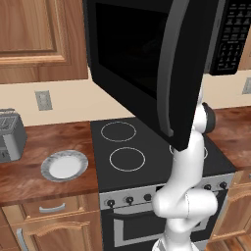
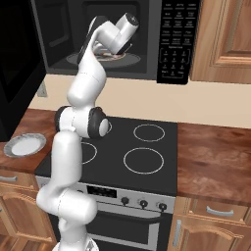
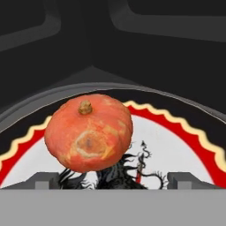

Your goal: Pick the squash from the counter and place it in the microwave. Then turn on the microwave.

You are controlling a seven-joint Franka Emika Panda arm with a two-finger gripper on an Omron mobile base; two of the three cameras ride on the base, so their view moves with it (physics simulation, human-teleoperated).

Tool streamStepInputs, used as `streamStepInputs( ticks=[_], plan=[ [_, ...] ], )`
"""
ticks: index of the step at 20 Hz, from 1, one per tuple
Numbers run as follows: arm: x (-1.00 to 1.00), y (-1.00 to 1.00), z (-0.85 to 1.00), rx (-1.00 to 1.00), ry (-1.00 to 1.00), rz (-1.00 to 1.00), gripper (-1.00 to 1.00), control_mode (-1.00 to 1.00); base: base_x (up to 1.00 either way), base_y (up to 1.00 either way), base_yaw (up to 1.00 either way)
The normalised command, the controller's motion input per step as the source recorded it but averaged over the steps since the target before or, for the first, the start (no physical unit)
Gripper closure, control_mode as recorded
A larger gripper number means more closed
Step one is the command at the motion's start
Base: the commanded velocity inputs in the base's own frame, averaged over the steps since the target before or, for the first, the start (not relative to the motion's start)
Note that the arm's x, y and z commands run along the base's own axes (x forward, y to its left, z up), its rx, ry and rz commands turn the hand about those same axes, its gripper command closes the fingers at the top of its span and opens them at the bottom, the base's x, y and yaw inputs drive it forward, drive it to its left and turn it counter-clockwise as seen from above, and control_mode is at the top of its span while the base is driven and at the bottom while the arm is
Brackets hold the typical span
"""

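The small round orange-red squash (image 3: 88, 133) sat inside the big black microwave (image 2: 117, 37), on a round white plate with a red wavy rim (image 3: 185, 132) on the microwave's floor. Its little brown stem pointed up. In the hand view the squash was a bit left of the middle, overlapping the plate's red edge, with bare white plate to its right. The end effector (image 3: 113, 180) was open: its two grey finger tips (image 3: 44, 180) stood far apart, one on each side, and neither touched the squash. The squash sat between them and a little past them. Dark walls rose behind the plate, with some free room above the squash. The microwave's wide dark glass door (image 1: 142, 63) with its long curved grey handle (image 1: 171, 68) hung wide open, out over the black four-ring stovetop (image 1: 127, 147). The white arm reached up past the door's edge and into the opening. The button keypad (image 2: 175, 39) was to the right of the opening. On the reddish-brown wooden bench (image 1: 29, 171), a round grey-rimmed white plate (image 1: 64, 165) lay near the front edge, just beside the stovetop, and a small grey toaster (image 1: 10, 135) stood farther left.
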Motion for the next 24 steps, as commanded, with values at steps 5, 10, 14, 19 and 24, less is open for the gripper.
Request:
streamStepInputs(
  ticks=[5, 10, 14, 19, 24],
  plan=[
    [0.00, 0.00, 0.03, 0.00, 0.01, 0.00, -1.00, -1.00, 0.00, 0.00, 0.00],
    [0.00, 0.00, 0.07, 0.00, 0.00, 0.00, -1.00, -1.00, 0.00, 0.00, 0.00],
    [0.00, 0.00, 0.07, 0.00, 0.00, 0.00, -1.00, -1.00, 0.00, 0.00, 0.00],
    [-0.04, 0.00, 0.05, 0.00, 0.00, 0.00, -1.00, -1.00, 0.00, 0.00, 0.00],
    [-0.07, -0.04, 0.03, 0.00, 0.00, 0.00, -1.00, -1.00, 0.00, 0.00, 0.00]
  ],
)
